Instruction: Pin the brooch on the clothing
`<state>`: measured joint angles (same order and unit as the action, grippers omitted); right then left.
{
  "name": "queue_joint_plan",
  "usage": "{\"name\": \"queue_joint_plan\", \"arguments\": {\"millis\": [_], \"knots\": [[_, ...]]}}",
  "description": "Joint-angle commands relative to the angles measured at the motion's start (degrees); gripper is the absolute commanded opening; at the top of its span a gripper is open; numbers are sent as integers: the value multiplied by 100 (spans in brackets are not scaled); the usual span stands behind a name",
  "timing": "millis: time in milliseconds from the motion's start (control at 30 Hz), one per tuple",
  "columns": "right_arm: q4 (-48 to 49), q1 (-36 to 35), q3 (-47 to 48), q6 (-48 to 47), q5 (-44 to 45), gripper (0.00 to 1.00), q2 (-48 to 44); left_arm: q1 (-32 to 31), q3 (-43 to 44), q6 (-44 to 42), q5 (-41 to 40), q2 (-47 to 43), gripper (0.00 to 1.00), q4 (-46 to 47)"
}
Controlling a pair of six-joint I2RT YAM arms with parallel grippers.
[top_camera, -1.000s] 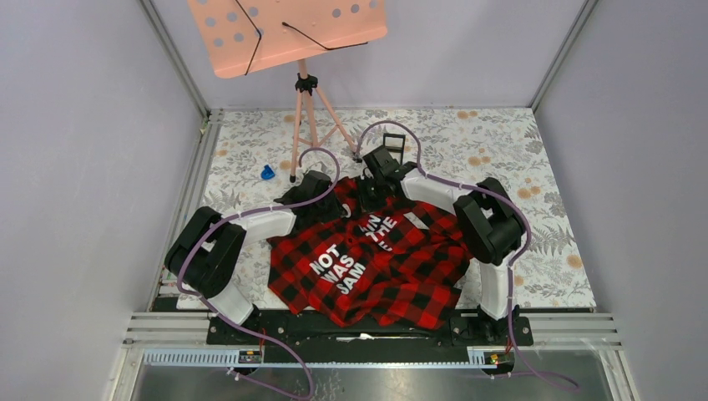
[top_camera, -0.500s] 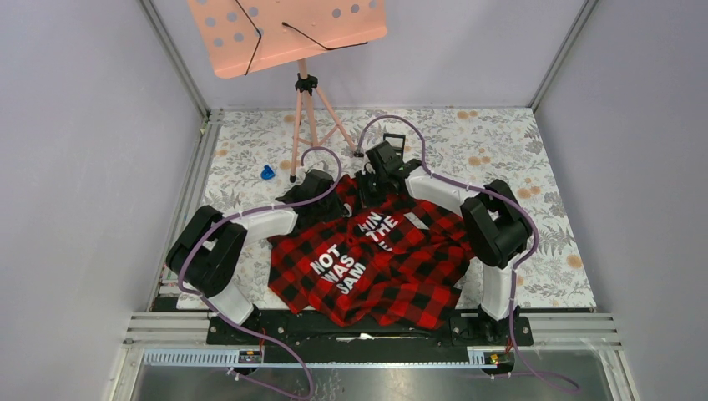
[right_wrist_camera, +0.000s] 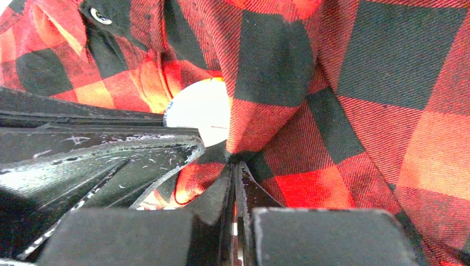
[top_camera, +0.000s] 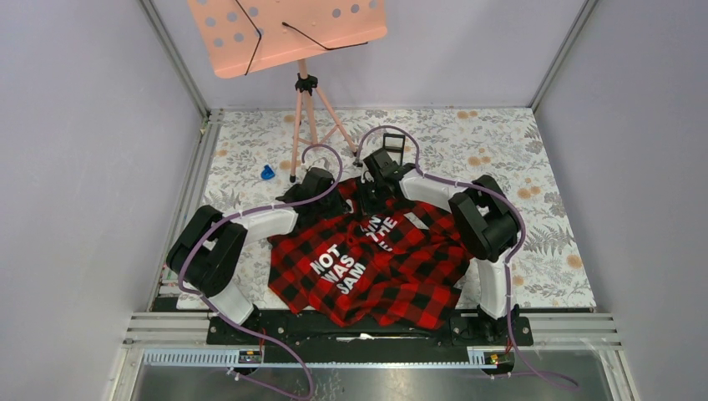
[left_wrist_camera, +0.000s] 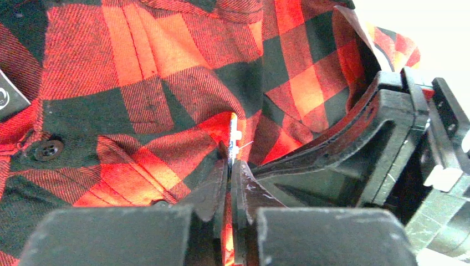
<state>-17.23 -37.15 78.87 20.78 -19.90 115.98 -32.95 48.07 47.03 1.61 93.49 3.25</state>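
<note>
The red-and-black check shirt [top_camera: 376,267] with white block letters lies crumpled between the arms. Both grippers meet at its far edge near the collar. My left gripper [left_wrist_camera: 230,162] is shut on the brooch, seen edge-on as a thin pale sliver [left_wrist_camera: 234,134] pressed against the cloth. In the right wrist view the brooch [right_wrist_camera: 199,111] shows as a pale round disc at the tips of the left gripper's black fingers [right_wrist_camera: 111,155]. My right gripper [right_wrist_camera: 235,166] is shut on a pinched fold of the shirt [right_wrist_camera: 354,83] right beside the brooch. From above, the brooch shows as a small pale spot at the left gripper's tips.
A pink music stand [top_camera: 288,29] on a tripod stands at the back, its legs just behind the grippers. A small blue object [top_camera: 267,173] lies at back left. A small black square frame box [top_camera: 394,142] sits behind the right gripper. The floral mat [top_camera: 518,150] covers the table.
The right arm's elbow has swung a little to the left and its gripper has shifted slightly at the collar. The left arm has hardly moved. Both stay shut.
</note>
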Motion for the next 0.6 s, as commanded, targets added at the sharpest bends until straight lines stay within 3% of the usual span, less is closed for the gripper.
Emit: {"name": "queue_joint_plan", "arguments": {"millis": [0,333,567], "knots": [[-63,18,149,-32,-97,0,-2,-27,-62,-61,131,-195,0,554],[242,33,-153,225,477,0,-679,-35,0,-110,-126,-3,0,-30],[232,42,29,201,136,0,-627,-125,139,-220,-48,138,0,-27]]}}
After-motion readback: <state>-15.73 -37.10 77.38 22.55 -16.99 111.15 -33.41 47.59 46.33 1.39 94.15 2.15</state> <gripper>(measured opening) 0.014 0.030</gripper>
